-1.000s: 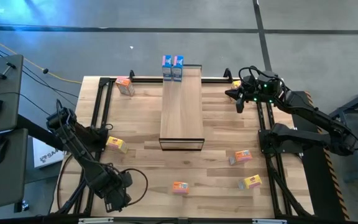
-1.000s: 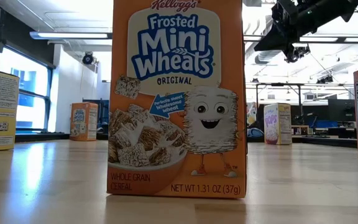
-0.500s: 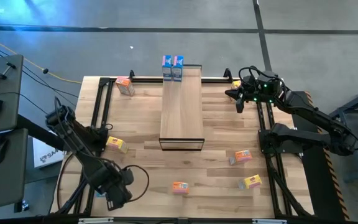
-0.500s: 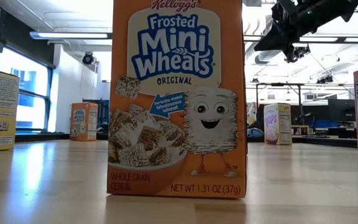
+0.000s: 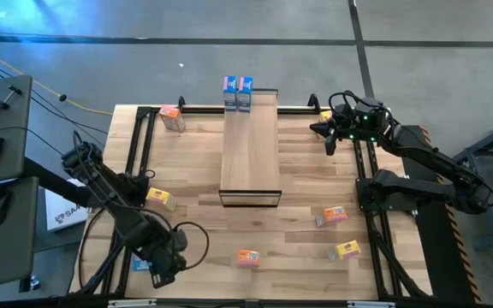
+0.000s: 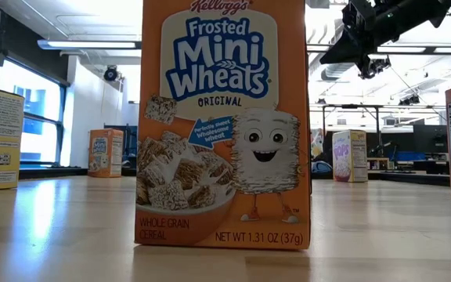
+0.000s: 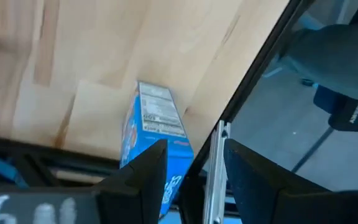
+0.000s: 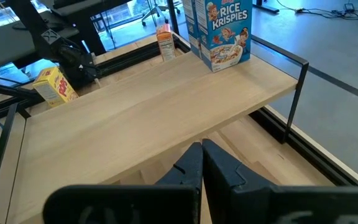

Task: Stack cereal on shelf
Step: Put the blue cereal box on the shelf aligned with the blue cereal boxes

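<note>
The light wood shelf [image 5: 251,145] stands mid-table with two blue cereal boxes [image 5: 238,92] upright at its far end. Other small boxes rest on the table: orange [image 5: 171,117], yellow [image 5: 161,198], orange [image 5: 247,257], orange [image 5: 333,215], yellow [image 5: 345,251], and yellow [image 5: 326,115]. My left gripper [image 5: 165,265] is open at the near left corner. A blue box [image 7: 157,137] lies on the table just ahead of one of its fingers. My right gripper [image 8: 202,163] is shut and empty above the far right side [image 5: 328,137]. My left gripper stands with one finger [image 7: 143,180] in front of the blue box's near end [image 7: 166,163]. I cannot tell whether it touches the box. The box lies flat on the table by the dark frame rail.
Dark frame rails [image 5: 135,162] run along the table's left, right and far sides. In the low view a large orange box [image 6: 224,125] stands close to the camera. The wood between the shelf and the loose boxes is bare.
My left gripper has moved a little toward the table's right and far edges at the near left corner. The boxes and my right gripper have kept still.
</note>
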